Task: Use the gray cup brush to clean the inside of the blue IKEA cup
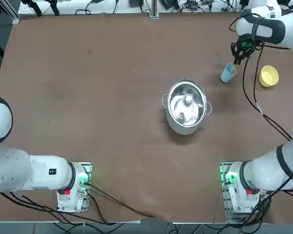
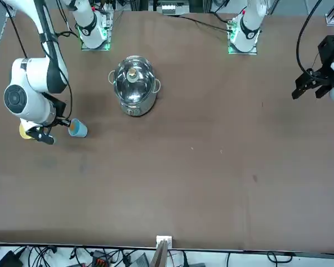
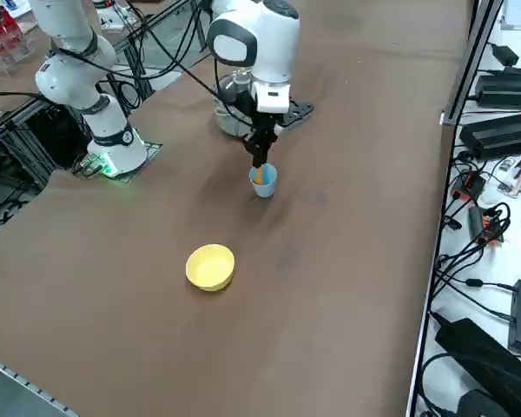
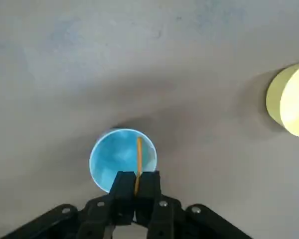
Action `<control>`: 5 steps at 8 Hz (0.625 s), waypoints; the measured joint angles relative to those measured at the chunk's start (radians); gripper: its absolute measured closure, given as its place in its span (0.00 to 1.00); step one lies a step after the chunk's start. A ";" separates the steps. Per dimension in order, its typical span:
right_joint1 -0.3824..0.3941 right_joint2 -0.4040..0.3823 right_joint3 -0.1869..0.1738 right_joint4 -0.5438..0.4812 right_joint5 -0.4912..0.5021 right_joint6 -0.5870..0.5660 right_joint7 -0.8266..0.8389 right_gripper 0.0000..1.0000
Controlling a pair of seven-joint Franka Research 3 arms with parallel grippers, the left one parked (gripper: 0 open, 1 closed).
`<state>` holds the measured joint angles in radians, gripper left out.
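One brush (image 4: 138, 159) inside blue cup (image 4: 114, 158), end effector (image 4: 136, 185) gripping it.

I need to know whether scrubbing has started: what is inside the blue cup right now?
The gray cup brush reaches down into the blue IKEA cup, gripped by the right end effector just above the rim. Its tip can be made out, but the cup floor beneath it cannot.

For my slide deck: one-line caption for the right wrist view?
Right gripper fingers shut on the gray cup brush, dipping it inside the blue IKEA cup.
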<state>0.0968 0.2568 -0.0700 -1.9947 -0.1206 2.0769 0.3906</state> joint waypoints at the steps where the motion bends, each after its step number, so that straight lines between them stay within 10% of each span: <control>1: 0.003 0.014 0.006 0.010 0.007 0.014 0.014 0.96; 5: 0.048 0.027 0.013 0.021 0.074 0.016 0.059 0.96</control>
<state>0.1449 0.2839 -0.0568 -1.9735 -0.0462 2.0932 0.4496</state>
